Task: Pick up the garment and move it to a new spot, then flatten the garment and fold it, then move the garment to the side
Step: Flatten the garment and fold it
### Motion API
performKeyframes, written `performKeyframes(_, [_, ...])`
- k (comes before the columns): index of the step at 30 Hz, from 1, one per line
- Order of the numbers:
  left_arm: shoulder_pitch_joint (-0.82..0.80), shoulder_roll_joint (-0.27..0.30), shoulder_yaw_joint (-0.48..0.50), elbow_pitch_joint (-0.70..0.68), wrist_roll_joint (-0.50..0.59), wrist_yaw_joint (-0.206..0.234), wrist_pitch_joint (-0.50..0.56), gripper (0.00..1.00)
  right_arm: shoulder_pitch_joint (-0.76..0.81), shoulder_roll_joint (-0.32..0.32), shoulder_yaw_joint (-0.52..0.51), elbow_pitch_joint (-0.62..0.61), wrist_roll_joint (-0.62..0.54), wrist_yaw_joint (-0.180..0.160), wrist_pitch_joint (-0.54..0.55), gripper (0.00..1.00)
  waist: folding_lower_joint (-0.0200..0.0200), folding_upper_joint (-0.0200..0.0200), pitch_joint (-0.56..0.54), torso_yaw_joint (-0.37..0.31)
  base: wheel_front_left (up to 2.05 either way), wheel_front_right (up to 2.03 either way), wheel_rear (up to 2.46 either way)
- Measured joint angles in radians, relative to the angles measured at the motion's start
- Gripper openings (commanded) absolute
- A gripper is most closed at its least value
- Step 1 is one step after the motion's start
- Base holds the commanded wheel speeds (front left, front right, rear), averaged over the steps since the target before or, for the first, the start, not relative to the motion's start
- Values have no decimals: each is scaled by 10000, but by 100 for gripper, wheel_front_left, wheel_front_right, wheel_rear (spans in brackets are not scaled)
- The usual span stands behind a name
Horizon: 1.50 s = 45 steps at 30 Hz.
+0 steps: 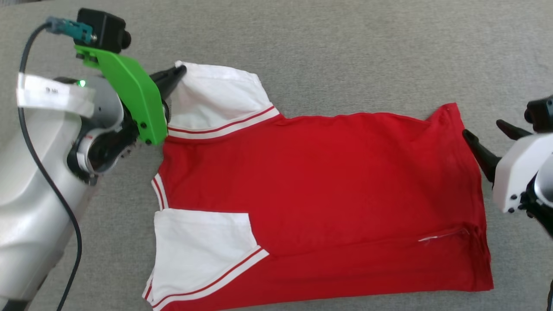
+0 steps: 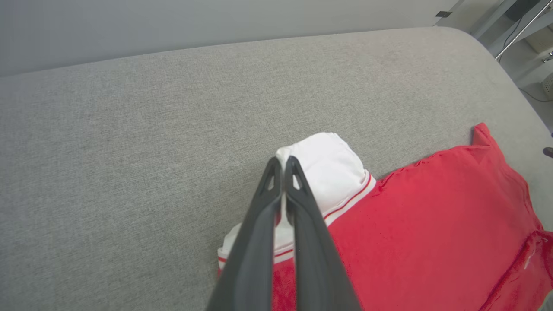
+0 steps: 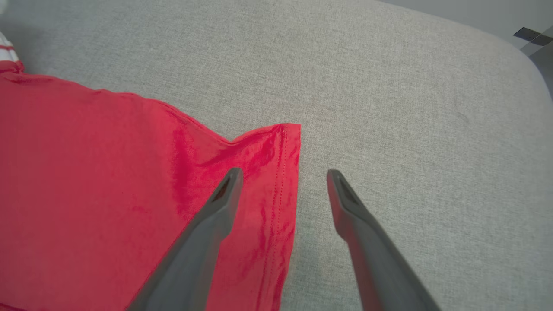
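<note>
Red garment lies flat, sleeve pinched (seemingly at its tip) by left gripper.

Grey woven fabric surface with a rounded corner, plain pale wall behind it, black tape patch on the floor beyond, slanting thin metal rod, dark floor cable

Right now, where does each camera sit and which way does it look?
Head view: on my head, looking down at the garment on the grey cushion; both arms show.
Left wrist view: on that wrist, along the left gripper, shut on the white sleeve.
Right wrist view: on that wrist, along the open right gripper toward the garment's red corner.
All three share the garment.
</note>
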Motion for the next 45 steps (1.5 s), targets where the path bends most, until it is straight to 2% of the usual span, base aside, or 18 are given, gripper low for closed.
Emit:
performKeyframes(5, [988, 579, 105, -2088, -13, 830, 113, 0, -1017, -384, 320, 884, 462, 2, 1344, 100, 0, 0, 208, 322, 0, 0, 0])
performKeyframes(11, [1417, 1001, 180, -3490, 211, 1490, 8, 0, -2061, -857, 750, 1864, 700, 0, 2059, 100, 0, 0, 586, 610, 0, 0, 0])
performKeyframes(17, [1671, 1018, 178, -4211, 174, 1687, 8, 0, -2726, -1028, 1225, 2604, 955, 2, 2084, 100, 0, 0, 914, 877, 0, 0, 0])
performKeyframes(26, [1685, 1097, 42, -4479, 263, 1768, 12, 0, -3070, -1455, 2059, 3191, 1204, -8, 1597, 100, 0, 0, 1227, 1219, 0, 0, 0])
performKeyframes(27, [1688, 1091, 35, -4483, 263, 1766, 12, 0, -3095, -1513, 2142, 3262, 1241, -15, 1595, 85, 0, -1, 1235, 1246, 0, 0, 0])
performKeyframes(28, [1700, 1089, 33, -4483, 263, 1764, 12, 0, -3119, -1584, 2209, 3321, 1273, -15, 1559, 47, 0, 0, 1240, 1274, 0, 0, 0])
performKeyframes(29, [1711, 1089, 27, -4477, 263, 1762, 12, 0, -3142, -1628, 2268, 3381, 1327, -13, 1503, 0, 0, 0, 1237, 1295, 0, 0, 0])
performKeyframes(37, [1931, 1047, 142, -4046, 313, 1764, -497, 0, -3143, -1528, 2253, 3967, 1661, 2, 491, 0, 0, 0, 971, 1278, 0, 0, 0])
performKeyframes(45, [2359, 855, 244, -3419, 341, 1689, -1126, 0, -2661, -1208, 1446, 4420, 2098, 0, -1158, 0, 0, 0, 324, 1172, 0, 0, 0])
